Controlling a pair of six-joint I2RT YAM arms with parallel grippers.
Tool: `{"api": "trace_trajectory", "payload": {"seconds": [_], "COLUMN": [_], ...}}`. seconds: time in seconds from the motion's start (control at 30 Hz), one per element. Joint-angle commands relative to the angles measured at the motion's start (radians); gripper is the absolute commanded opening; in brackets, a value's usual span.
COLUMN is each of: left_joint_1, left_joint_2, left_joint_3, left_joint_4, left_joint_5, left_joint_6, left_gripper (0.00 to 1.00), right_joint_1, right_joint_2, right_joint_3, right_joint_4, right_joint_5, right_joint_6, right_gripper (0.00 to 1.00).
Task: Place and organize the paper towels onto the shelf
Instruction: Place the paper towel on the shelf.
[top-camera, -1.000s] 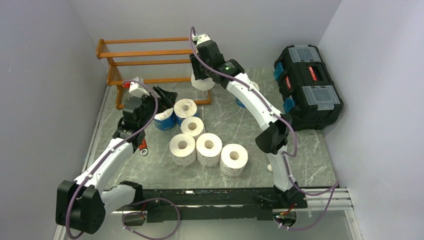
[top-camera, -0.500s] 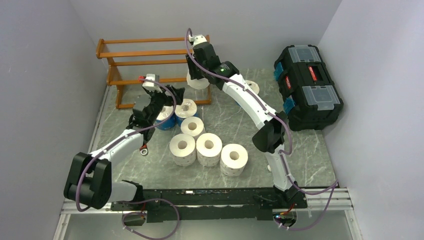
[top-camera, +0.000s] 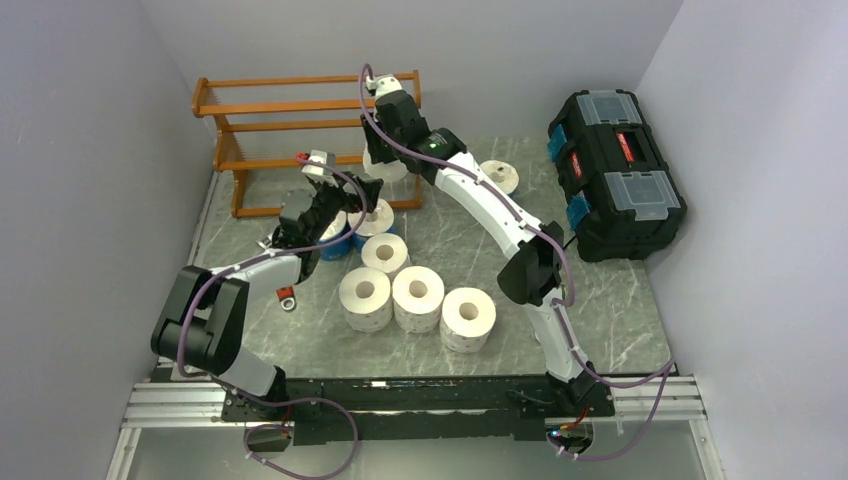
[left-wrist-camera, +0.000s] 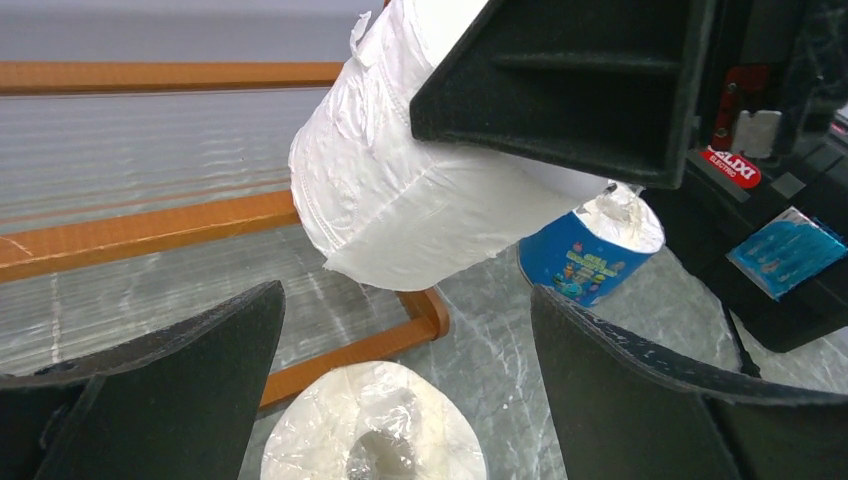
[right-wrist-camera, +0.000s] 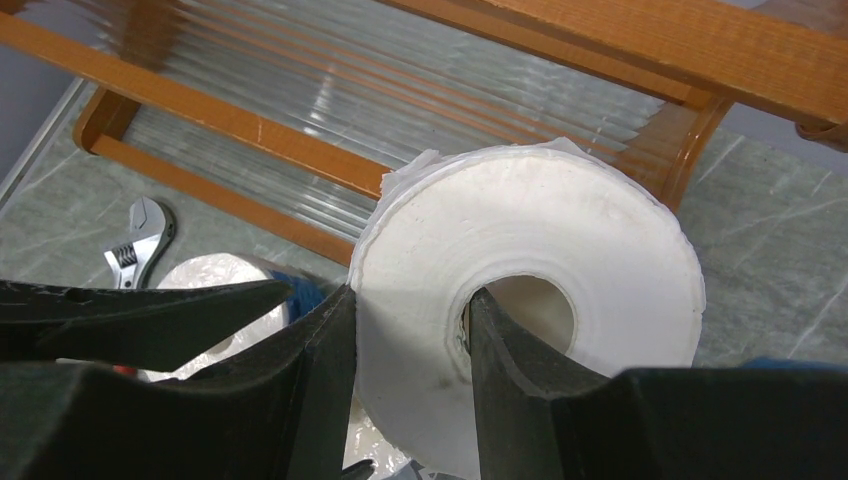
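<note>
The right claw (right-wrist-camera: 410, 330) pinches the wall of a white paper roll (right-wrist-camera: 560, 230), one finger down the hollow core and the other outside. The roll hangs clear of the table at the right end of the orange wooden shelf (top-camera: 300, 105), just in front of its lowest tier, with its core axis steeply tilted, well off upright. The left claw (left-wrist-camera: 405, 300) gapes wide and holds nothing, hovering over a second white roll (left-wrist-camera: 370, 430) that stands on end. Three more rolls (top-camera: 417, 290) stand in a row mid-table, cores up, and a blue-wrapped roll (left-wrist-camera: 590, 255) stands near the shelf's right end. The table (top-camera: 620, 310) is grey-green with marble veining, and pale grey walls (top-camera: 90, 150) close three sides. A black toolbox (top-camera: 615, 170) sits at the right and a wrench (top-camera: 286, 297) lies at the left.
</note>
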Motion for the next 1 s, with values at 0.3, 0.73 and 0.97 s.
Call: {"api": "trace_trajectory", "payload": {"seconds": [0.3, 0.73, 0.97], "left_joint_1": [-0.001, -0.001, -0.001], "left_joint_2": [0.167, 0.254, 0.268], "left_joint_3": [0.12, 0.185, 0.18], "left_joint_4": [0.209, 0.218, 0.24], "left_joint_5": [0.028, 0.021, -0.004], "left_joint_6": [-0.075, -0.117, -0.143], "left_gripper": [0.99, 0.99, 0.99], "right_joint_1": [0.01, 0.01, 0.009], "right_joint_2": [-0.006, 0.015, -0.017], "right_joint_3": [0.07, 0.097, 0.065], "right_joint_4": [0.114, 0.129, 0.135], "right_joint_5": [-0.01, -0.018, -0.006], "right_joint_6": [0.023, 0.023, 0.02], "right_gripper": [0.35, 0.51, 0.69]}}
